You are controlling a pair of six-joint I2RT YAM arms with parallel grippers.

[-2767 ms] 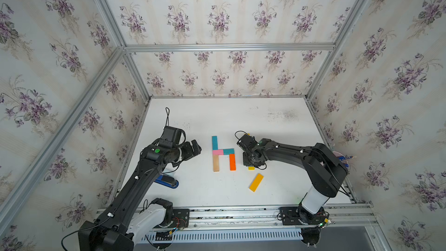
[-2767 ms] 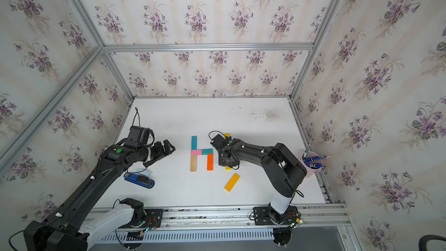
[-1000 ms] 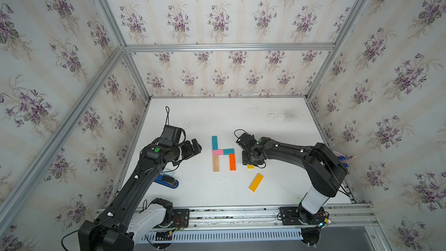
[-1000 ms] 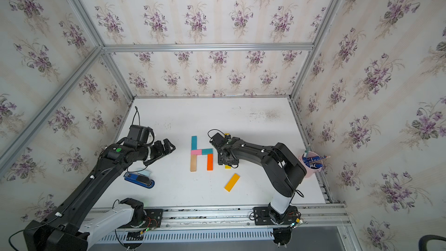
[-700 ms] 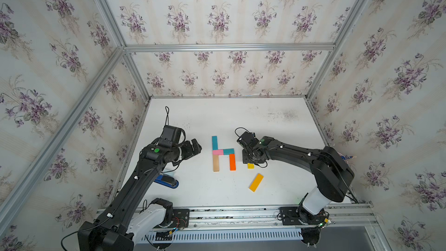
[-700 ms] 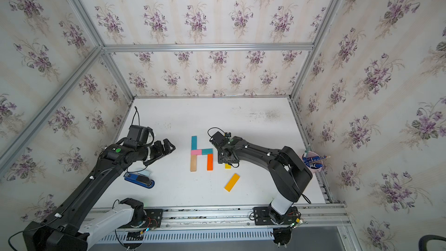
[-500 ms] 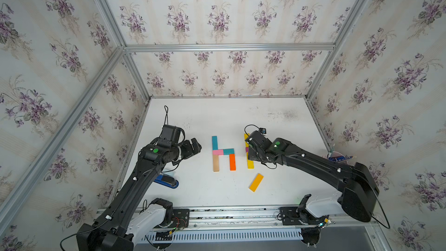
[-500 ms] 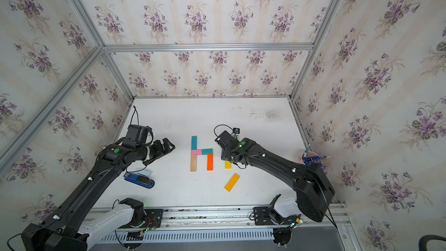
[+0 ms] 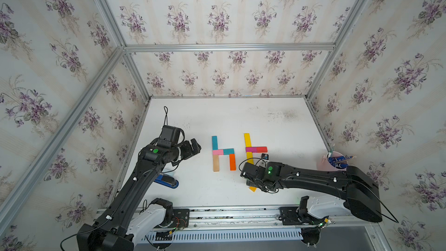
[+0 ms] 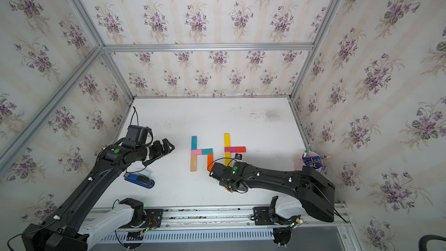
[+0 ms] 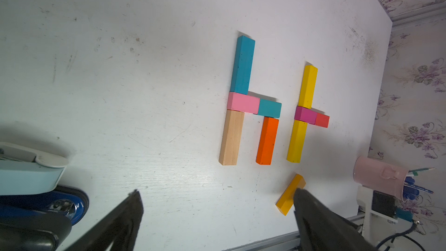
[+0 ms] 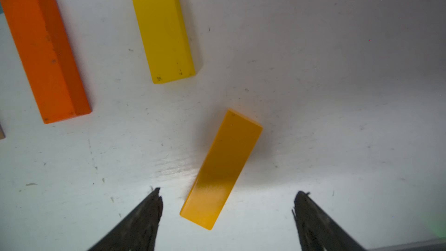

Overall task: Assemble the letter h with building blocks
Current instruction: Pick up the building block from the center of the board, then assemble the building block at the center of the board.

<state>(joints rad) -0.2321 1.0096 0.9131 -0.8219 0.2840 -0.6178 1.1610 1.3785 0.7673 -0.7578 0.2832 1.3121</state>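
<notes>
Hovering my right claw [image 12: 228,191] low over the amber block [image 12: 222,170], jaws spread wide on either side of it and gripping nothing. The block lies flat and skewed near the rail-side edge of the table [image 9: 241,117]. The teal-pink-tan-orange h [image 9: 218,152] sits mid-table. The yellow bars [image 9: 246,140] lie just beside it, with the magenta piece [image 9: 251,149] and red piece [image 9: 261,149]. My left claw [image 9: 196,145] is fully open and empty, towards the left edge.

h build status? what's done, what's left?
Done: the first h, five blocks, looks complete. The second has its yellow stem, magenta block and red block down. In hand: nothing gripped; the right gripper hangs open over the loose amber block; the left gripper is open, idle. Left: the amber block as the leg below the red one.
</notes>
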